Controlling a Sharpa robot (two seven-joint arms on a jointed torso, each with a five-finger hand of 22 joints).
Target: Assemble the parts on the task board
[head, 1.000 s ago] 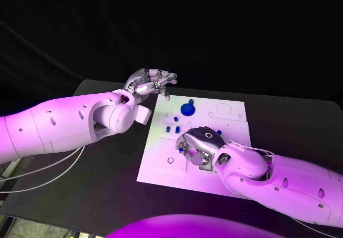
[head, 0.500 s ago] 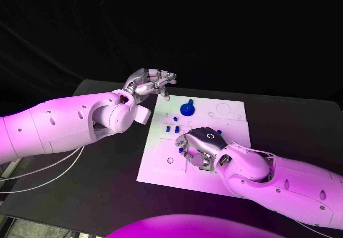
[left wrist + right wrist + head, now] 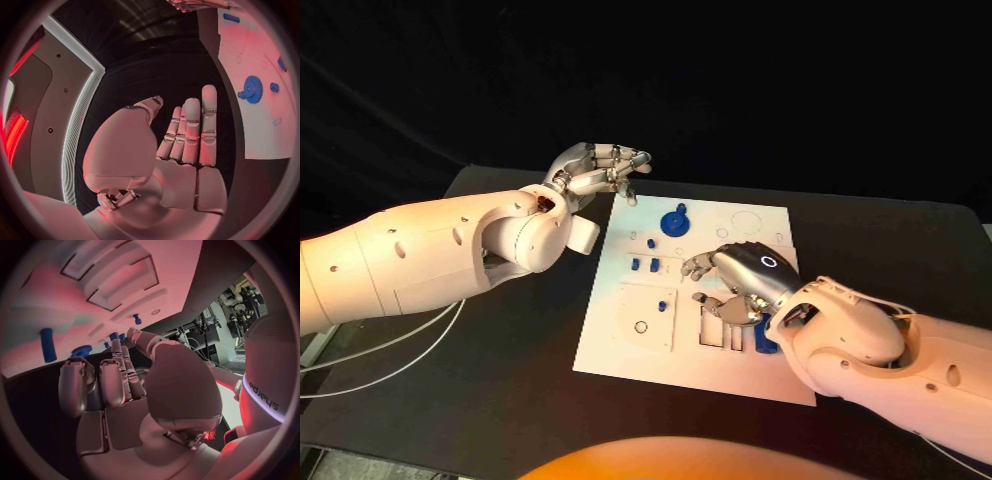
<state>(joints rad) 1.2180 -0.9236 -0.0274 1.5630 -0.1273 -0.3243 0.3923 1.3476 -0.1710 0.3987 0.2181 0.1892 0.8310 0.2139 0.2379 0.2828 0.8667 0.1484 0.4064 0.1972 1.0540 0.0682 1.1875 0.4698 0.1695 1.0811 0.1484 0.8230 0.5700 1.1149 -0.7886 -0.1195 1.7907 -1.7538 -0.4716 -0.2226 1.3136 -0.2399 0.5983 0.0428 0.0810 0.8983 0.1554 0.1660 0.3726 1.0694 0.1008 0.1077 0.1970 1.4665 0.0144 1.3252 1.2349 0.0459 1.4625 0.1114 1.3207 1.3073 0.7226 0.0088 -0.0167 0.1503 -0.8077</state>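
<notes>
Left hand (image 3: 600,167) raised above the far left corner of the white board (image 3: 635,345), over the dark tabletop (image 3: 502,390). Fingers (image 3: 190,131) straight and side by side in the left wrist view, thumb folded alongside, nothing in the palm; in the head view, curled loosely at the tips. Holding and touching nothing visible.

Blue gear (image 3: 678,220) lying flat near the board's far edge, just beside that hand but apart from it; also seen at (image 3: 252,89). Two short blue pegs (image 3: 646,265) upright in the board's middle left.

Right hand (image 3: 737,283) low over the board's middle, back turned up, fingers bent down toward the rectangular cut-outs (image 3: 718,335). Cannot tell from the head view whether the fingertips touch the board or pinch anything; underside hidden by the hand itself. In the right wrist view, fingers (image 3: 112,382) curled partway with nothing plainly between them. Long blue piece (image 3: 764,337) just beside the wrist, partly covered by the arm.
</notes>
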